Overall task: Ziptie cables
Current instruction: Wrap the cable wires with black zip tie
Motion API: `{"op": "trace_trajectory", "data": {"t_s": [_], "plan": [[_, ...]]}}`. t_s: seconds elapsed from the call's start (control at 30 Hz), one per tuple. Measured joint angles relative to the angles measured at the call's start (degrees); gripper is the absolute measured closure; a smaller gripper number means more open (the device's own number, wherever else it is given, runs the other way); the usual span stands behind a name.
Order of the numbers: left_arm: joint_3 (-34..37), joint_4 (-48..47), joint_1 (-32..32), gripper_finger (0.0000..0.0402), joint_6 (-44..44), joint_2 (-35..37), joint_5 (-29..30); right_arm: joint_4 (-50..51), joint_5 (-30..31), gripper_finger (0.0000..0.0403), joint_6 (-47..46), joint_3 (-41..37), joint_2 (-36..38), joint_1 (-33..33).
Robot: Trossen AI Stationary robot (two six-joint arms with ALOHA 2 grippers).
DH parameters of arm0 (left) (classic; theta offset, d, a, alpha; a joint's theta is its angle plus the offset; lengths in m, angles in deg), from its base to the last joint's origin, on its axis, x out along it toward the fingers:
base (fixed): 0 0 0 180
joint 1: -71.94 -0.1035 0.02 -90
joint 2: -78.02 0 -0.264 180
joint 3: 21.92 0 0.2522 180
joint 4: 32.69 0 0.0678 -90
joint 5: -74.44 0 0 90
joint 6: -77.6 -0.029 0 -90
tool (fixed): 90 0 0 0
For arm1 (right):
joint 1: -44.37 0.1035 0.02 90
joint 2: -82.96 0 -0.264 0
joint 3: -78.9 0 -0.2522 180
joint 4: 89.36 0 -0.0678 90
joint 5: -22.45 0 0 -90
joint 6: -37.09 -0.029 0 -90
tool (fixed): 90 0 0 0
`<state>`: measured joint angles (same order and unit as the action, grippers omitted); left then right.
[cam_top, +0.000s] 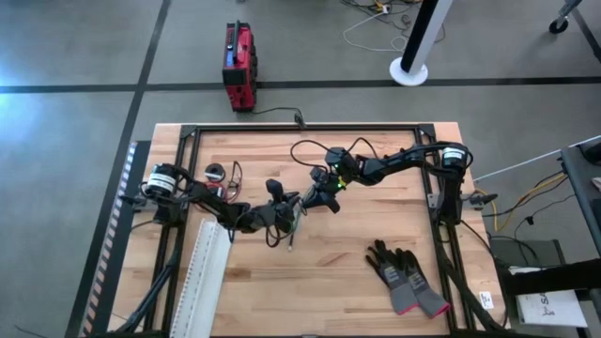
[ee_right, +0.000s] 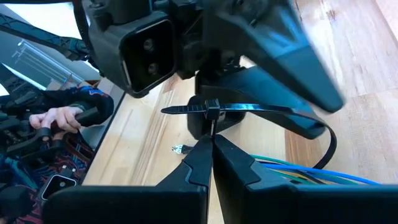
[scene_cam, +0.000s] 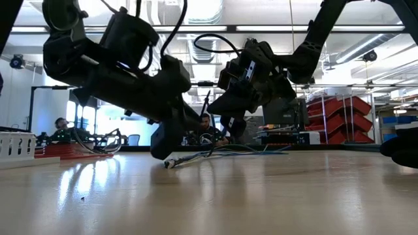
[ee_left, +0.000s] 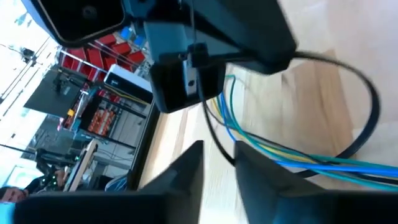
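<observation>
I find the right hand at mid-worktop, its two fingers pressed together on the thin tail of a black zip tie, just below the tie's small square head. The tie's strap runs out level to either side of the head, and one side curves round into a dark loop. The left hand sits directly opposite, nearly touching the right; its fingers stand slightly parted with the tie's thin black strap running down between them. I cannot tell whether they bear on it.

The cables lie on the wood just beside both hands: a bundle of blue, green and yellow strands together with a black loop. From above, the bundle trails out from between the two hands, and a further black loop arcs toward the far edge. In the low view the bundle rests flat on the worktop, one end under the left hand, with the right hand raised just behind.

Farther out, I note a small coil of red and black wire near the left arm's base, a long white slotted strip at the near left, a pair of dark gloves at the near right, well apart from the work, and a red box on the floor beyond the worktop.
</observation>
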<state>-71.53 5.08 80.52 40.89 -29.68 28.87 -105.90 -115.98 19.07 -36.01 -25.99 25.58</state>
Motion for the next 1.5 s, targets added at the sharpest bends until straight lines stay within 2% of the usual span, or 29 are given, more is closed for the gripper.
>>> {"op": "trace_trajectory", "data": {"t_s": [0.13, 0.4, 0.9, 1.13, 1.5], "plan": [[-0.01, 0.02, 0.00, 0.0395, 0.11, 0.00, -0.05, 0.00, 0.00, 0.0403, 0.09, 0.00, 0.00, 0.02], [-0.01, 0.08, -0.01, 0.0400, -0.54, 0.00, -0.02, 0.00, 0.00, 0.0403, 0.09, 0.00, 0.00, 0.02], [-0.03, 3.95, 1.06, 0.0401, -10.76, 0.00, 1.73, -0.01, -0.01, 0.0403, 0.04, 0.00, 0.00, 0.02], [-0.03, 6.54, 1.49, 0.0401, -12.43, 0.07, 2.54, 0.00, -0.02, 0.0403, 0.04, 0.00, 0.00, 0.02], [-0.03, 6.27, 3.09, 0.0402, -19.46, 1.27, 4.69, -0.02, 0.04, 0.0403, -0.48, 0.00, 0.00, 0.02]]}}
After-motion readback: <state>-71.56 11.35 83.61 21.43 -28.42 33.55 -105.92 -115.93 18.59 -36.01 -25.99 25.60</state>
